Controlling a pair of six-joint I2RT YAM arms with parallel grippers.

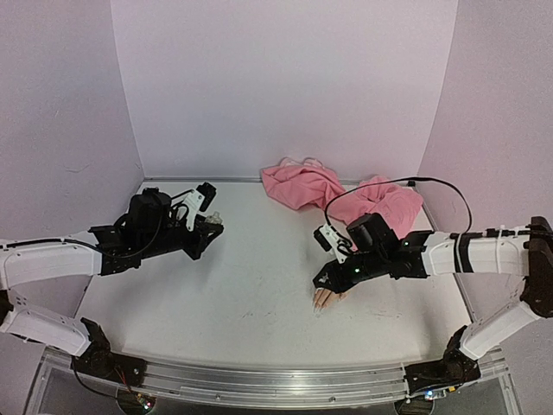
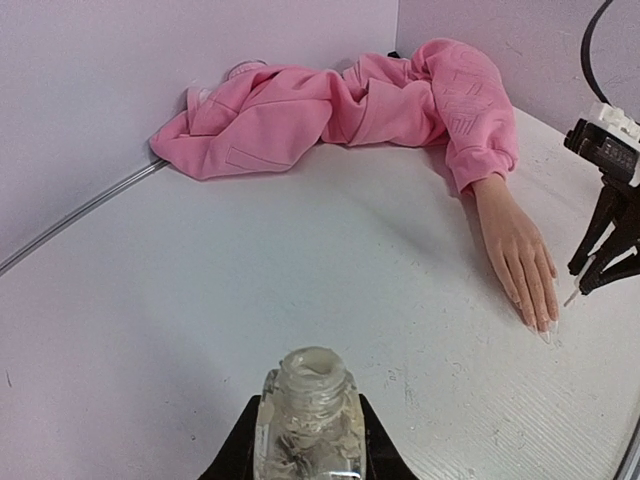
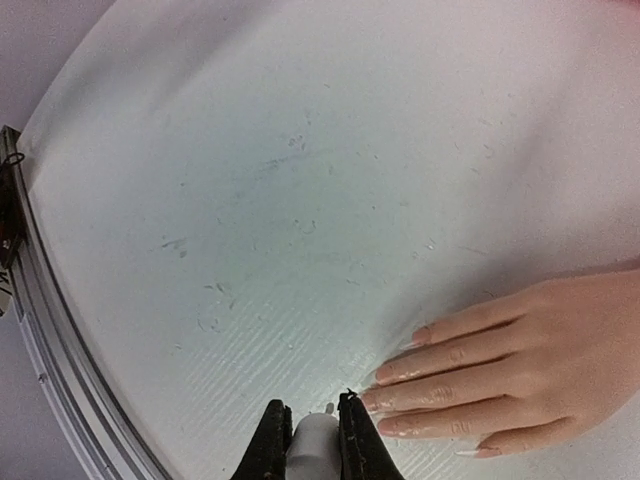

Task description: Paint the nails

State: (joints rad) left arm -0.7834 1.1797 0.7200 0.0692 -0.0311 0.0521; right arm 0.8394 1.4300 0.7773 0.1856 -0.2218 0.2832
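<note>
A beige mannequin hand (image 1: 327, 298) lies flat on the white table, its wrist in a pink hoodie sleeve (image 1: 380, 203). Its pale glossy nails (image 3: 390, 372) point toward the near edge; in the left wrist view the nails (image 2: 545, 325) sit at the right. My right gripper (image 3: 312, 430) is shut on a white cap (image 3: 316, 448) that carries a thin brush (image 2: 572, 295). The gripper hovers just above the middle fingertips, its right finger almost touching them. Far to the left, my left gripper (image 2: 308, 435) is shut on a small clear bottle (image 2: 308, 410), upright with its neck uncapped.
The rest of the pink hoodie (image 2: 330, 110) is heaped against the back wall. Pale pink walls (image 1: 285, 78) enclose the table on three sides. A metal rail (image 1: 276, 380) runs along the near edge, close below the right gripper (image 1: 327, 277).
</note>
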